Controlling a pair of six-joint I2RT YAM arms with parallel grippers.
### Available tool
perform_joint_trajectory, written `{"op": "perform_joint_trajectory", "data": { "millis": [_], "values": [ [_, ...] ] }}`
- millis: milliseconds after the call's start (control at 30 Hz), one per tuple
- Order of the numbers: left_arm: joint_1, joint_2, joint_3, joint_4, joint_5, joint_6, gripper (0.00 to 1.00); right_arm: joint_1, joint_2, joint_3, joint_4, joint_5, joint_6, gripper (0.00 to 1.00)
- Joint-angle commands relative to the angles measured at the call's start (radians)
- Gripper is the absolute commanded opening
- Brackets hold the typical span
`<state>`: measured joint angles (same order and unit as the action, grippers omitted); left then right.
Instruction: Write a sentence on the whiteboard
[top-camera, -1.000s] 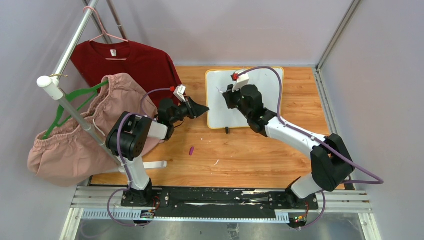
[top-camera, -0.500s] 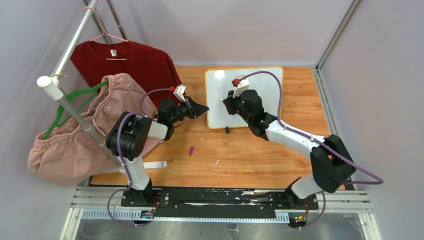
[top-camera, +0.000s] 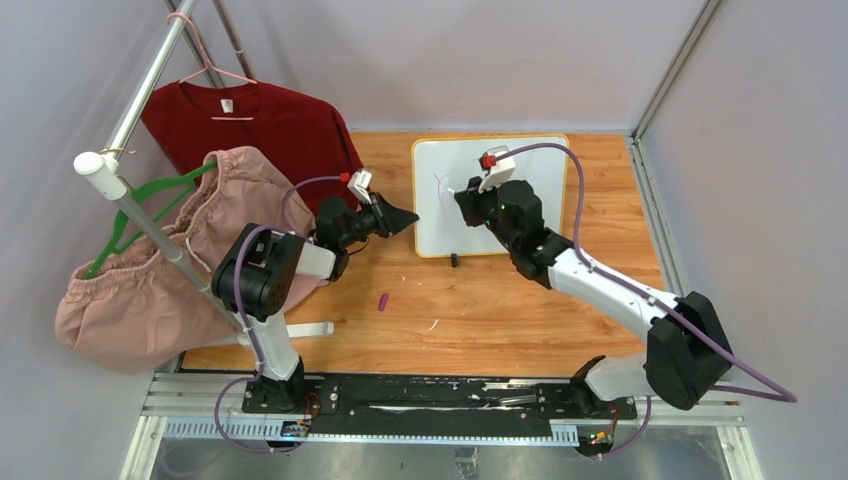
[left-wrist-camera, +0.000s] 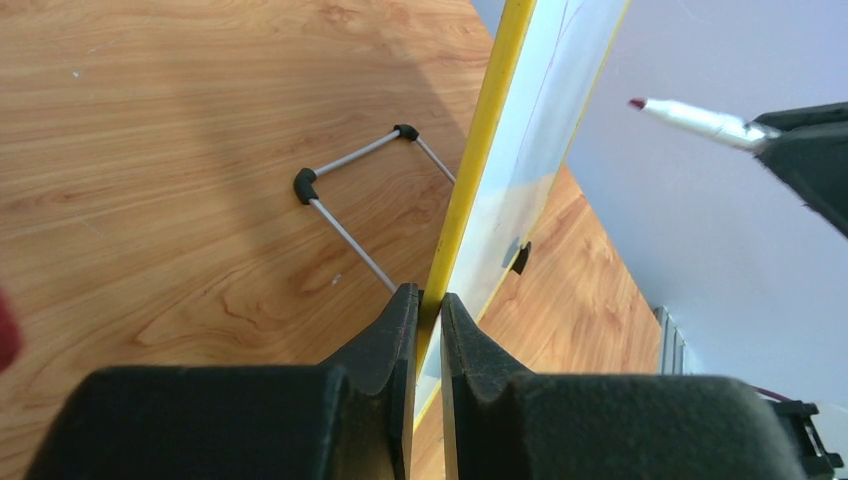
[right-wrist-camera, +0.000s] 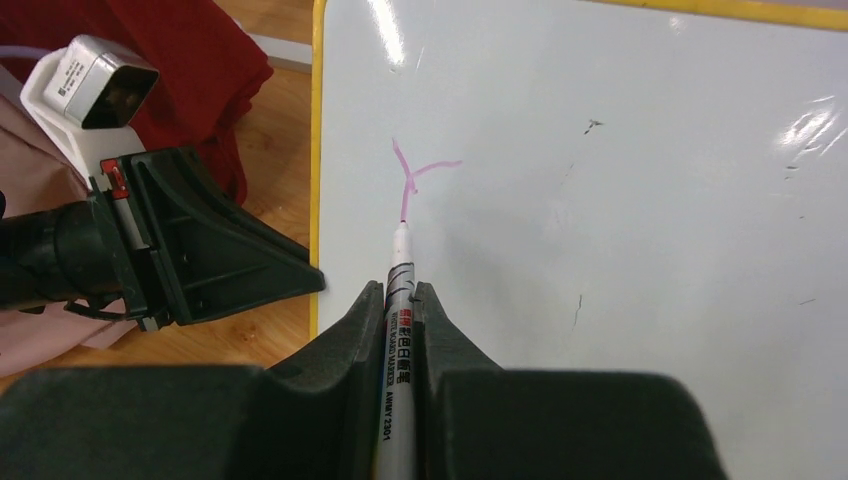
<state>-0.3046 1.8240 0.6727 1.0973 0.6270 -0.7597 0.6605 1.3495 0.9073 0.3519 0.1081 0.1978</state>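
Black fingers of the right claw (right-wrist-camera: 400, 295) are clamped on a marker (right-wrist-camera: 396, 340). Its tip points toward 10 o'clock at the foot of the sentence (right-wrist-camera: 413, 172), so far a lone pink-purple "Y". From the left wrist view the tip looks just off the surface. The left claw (left-wrist-camera: 428, 300) is pinched shut on the yellow frame at the 9 o'clock edge of the whiteboard (right-wrist-camera: 650, 200). The board stands tilted on a wire stand (left-wrist-camera: 340, 195) toward 12 o'clock on the wooden table (top-camera: 480, 300).

Pressing too hard could rock the board back on that stand or twist it out of the thin edge grip, bending the next letter. The marker could also slide in the fingers.

Counted: two claws, one whiteboard, one marker, one written letter, and one small purple piece (top-camera: 383, 300), likely the cap, at 7 o'clock of the board.
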Motion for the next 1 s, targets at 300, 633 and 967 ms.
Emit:
{"op": "perform_joint_trajectory", "data": {
  "millis": [300, 633, 967],
  "values": [
    [-0.018, -0.026, -0.02, 0.031, 0.007, 0.071, 0.08, -0.012, -0.017, 0.015, 0.015, 0.07, -0.049, 0.0],
    [-0.014, -0.083, -0.048, 0.073, -0.016, 0.045, 0.53, -0.012, -0.081, -0.021, 0.003, 0.044, -0.029, 0.0],
    [0.012, 0.002, 0.028, 0.167, 0.034, -0.077, 0.56, -0.01, -0.134, -0.047, -0.019, 0.008, -0.024, 0.0]
  ]
}}
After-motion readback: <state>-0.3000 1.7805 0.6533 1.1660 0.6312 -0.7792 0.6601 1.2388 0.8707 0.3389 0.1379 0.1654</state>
